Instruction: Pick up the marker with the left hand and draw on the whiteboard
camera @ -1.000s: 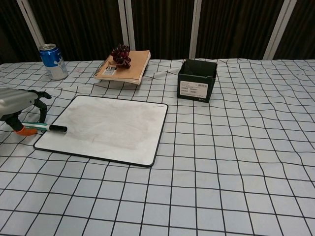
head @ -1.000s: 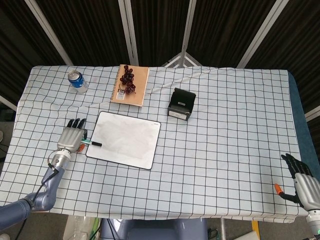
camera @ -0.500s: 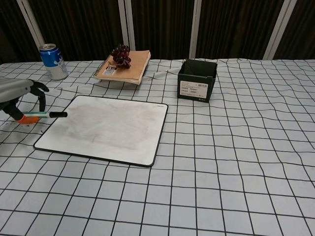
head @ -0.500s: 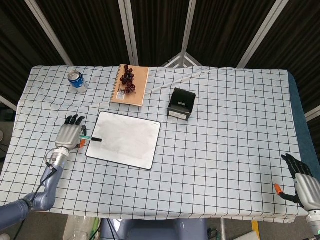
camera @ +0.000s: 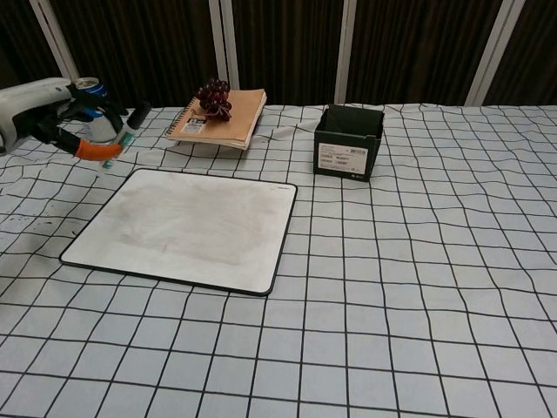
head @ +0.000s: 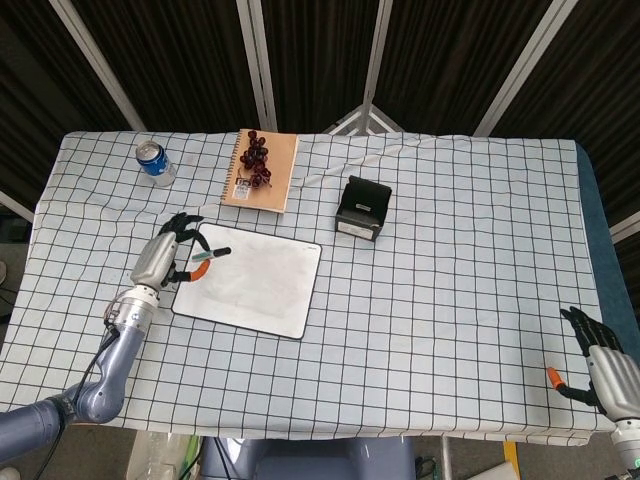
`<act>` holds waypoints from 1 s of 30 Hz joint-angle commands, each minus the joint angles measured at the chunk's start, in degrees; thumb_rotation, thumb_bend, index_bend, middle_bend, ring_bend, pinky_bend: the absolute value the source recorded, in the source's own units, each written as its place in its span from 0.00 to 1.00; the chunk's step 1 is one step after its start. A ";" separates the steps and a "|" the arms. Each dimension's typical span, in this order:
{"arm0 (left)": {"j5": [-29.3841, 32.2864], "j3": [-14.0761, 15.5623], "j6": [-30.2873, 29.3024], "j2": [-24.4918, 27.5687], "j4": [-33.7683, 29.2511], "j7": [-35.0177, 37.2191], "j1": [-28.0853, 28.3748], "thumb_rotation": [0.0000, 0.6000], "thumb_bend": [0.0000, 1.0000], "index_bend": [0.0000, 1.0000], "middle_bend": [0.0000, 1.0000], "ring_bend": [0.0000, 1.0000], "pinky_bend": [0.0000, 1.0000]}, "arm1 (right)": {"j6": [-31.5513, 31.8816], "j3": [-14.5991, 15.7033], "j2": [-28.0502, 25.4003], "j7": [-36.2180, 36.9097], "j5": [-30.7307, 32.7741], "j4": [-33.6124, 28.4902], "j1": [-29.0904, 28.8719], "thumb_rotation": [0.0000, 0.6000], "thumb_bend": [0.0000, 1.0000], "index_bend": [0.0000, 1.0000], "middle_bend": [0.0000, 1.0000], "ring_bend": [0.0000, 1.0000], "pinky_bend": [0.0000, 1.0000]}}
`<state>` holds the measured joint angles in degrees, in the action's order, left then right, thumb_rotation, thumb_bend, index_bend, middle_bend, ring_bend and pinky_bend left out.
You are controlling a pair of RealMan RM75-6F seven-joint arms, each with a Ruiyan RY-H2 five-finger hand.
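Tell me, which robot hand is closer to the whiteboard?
Left. The left hand holds the marker at the whiteboard's near-left corner. The right hand is far off at the table's opposite edge.

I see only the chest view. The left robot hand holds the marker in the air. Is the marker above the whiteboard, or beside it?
Observer: In the head view the marker shows over the upper left corner of the whiteboard, dark tip toward the board's middle.
Operator: The can is half hidden behind the hand for me. Do they touch?
Observer: No. From above, the can stands clearly apart from the left robot hand, nearer the far edge.
Operator: Where is the other hand?
Observer: The right robot hand is at the near right corner of the table, fingers apart, holding nothing.
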<state>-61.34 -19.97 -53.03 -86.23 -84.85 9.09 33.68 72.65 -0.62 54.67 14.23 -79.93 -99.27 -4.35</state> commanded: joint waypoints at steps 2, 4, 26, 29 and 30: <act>-1.23 -2.07 4.71 -2.32 -2.62 11.06 0.86 1.00 0.58 0.68 0.19 0.02 0.06 | -0.18 -0.01 -0.09 0.39 0.13 0.10 -0.01 1.00 0.35 0.00 0.00 0.00 0.00; -1.43 -2.32 5.11 -4.55 -0.88 13.55 1.61 1.00 0.58 0.69 0.20 0.03 0.07 | -0.44 0.03 -0.21 0.72 0.28 0.11 -0.03 1.00 0.35 0.00 0.00 0.00 0.00; -4.21 -0.47 9.47 -13.01 11.86 19.34 6.84 1.00 0.58 0.71 0.22 0.03 0.07 | -1.85 -0.12 -0.80 2.84 1.08 0.00 -0.34 1.00 0.35 0.00 0.00 0.00 0.00; -4.71 -0.33 9.70 -13.61 13.04 20.02 7.32 1.00 0.58 0.71 0.22 0.03 0.07 | -2.00 -0.16 -0.80 2.91 1.29 -0.01 -0.38 1.00 0.35 0.00 0.00 0.00 0.00; -4.81 -0.29 9.77 -13.76 13.32 20.21 7.43 1.00 0.58 0.71 0.22 0.03 0.07 | -2.03 -0.17 -0.81 2.92 1.31 -0.01 -0.38 1.00 0.35 0.00 0.00 0.00 0.00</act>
<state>-65.98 -20.34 -43.38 -99.79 -71.79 29.07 40.94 70.62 -0.78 53.86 17.15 -78.62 -99.28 -4.73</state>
